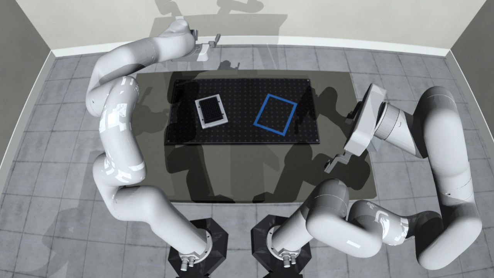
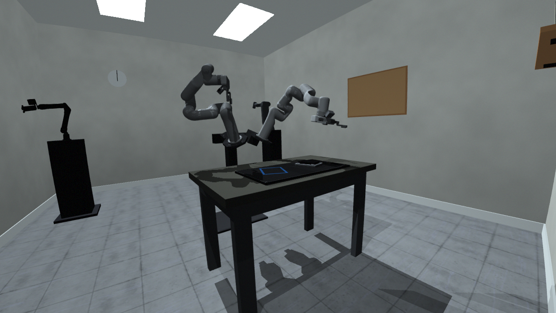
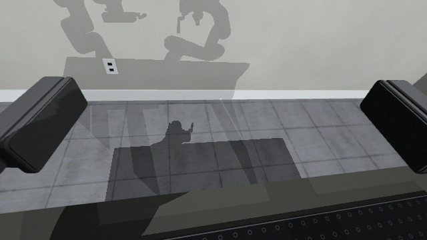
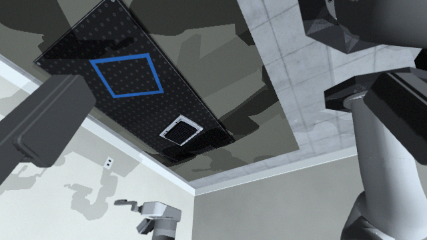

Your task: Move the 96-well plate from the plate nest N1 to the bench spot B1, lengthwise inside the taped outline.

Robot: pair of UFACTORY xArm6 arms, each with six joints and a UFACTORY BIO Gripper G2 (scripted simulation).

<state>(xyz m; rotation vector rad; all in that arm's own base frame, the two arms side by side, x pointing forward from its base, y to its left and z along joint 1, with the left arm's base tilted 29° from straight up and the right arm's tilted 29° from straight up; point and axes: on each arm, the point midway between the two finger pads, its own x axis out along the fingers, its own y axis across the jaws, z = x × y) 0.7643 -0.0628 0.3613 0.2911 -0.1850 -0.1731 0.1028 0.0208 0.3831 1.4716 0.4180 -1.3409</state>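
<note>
The dark 96-well plate sits in the white plate nest, on the left part of the black perforated board in the top view. The blue taped outline lies tilted on the board's right part, with nothing inside it. My left gripper is open and empty, high beyond the board's far edge; its wrist view shows floor, wall and a board corner. My right gripper is open and empty, raised right of the board, with plate and outline both between its fingers' sides in its wrist view.
The black board lies on the olive table. Both arm bases stand at the table's near side in the top view. The left arm arches along the table's left side; the right arm bends around the right side.
</note>
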